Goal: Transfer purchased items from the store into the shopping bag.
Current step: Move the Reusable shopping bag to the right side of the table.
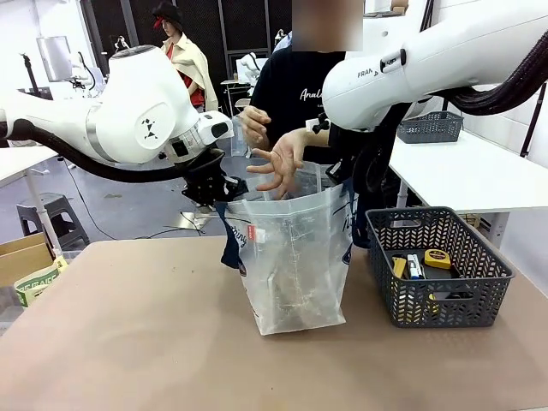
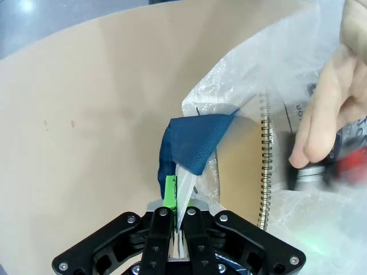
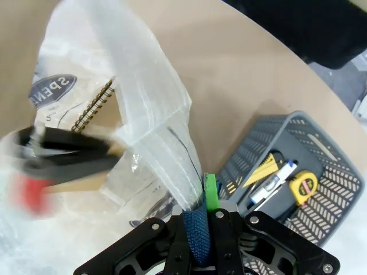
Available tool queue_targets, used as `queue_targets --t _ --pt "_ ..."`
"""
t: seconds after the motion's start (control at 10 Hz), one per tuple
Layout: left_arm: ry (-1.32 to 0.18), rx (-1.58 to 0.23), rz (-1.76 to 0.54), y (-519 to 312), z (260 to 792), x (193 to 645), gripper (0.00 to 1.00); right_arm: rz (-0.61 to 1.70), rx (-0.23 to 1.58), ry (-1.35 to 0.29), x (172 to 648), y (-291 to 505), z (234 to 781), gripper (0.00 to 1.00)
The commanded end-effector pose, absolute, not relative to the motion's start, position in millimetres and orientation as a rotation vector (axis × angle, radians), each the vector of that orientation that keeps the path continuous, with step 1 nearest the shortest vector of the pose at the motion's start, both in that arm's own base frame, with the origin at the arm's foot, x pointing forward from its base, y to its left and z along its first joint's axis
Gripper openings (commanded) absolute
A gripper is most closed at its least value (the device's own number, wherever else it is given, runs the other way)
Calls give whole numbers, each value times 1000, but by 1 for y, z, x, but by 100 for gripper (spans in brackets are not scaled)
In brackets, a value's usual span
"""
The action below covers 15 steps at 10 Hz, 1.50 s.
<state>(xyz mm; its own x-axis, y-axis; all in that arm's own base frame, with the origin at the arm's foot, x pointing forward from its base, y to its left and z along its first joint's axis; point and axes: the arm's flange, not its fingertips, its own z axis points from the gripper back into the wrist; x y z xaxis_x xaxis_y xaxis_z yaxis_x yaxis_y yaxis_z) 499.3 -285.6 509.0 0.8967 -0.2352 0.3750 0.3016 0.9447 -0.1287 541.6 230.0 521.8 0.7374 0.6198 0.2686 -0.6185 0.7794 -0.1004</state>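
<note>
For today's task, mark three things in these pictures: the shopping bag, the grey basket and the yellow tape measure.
shopping bag (image 1: pixel 295 257): front view, on its clear front wall.
grey basket (image 1: pixel 428 312): front view, on its front lattice wall.
yellow tape measure (image 3: pixel 303 188): right wrist view, on the middle of its case.

The bag (image 1: pixel 291 257) stands on the tabletop (image 1: pixel 128 342), a notebook (image 2: pixel 243 160) inside it. The basket (image 1: pixel 441 300) sits just right of it, holding a tape measure (image 1: pixel 437 258). A person's hand (image 1: pixel 278 163) hangs above the bag's mouth.
</note>
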Motion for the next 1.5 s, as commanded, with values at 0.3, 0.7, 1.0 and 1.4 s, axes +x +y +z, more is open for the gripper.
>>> queue_targets --t 0.3,0.7,1.0,1.4 --pt "-359 -229 -355 -276 511 504 0 747 37 -304 544 227 522 0" --pt "-351 -210 -403 -270 513 504 0 783 14 -293 543 228 522 0" --pt "-340 -187 -432 -263 516 505 0 792 -10 -279 543 227 522 0" --pt "-289 -146 -494 -261 519 513 0 821 -47 -260 543 230 520 0"
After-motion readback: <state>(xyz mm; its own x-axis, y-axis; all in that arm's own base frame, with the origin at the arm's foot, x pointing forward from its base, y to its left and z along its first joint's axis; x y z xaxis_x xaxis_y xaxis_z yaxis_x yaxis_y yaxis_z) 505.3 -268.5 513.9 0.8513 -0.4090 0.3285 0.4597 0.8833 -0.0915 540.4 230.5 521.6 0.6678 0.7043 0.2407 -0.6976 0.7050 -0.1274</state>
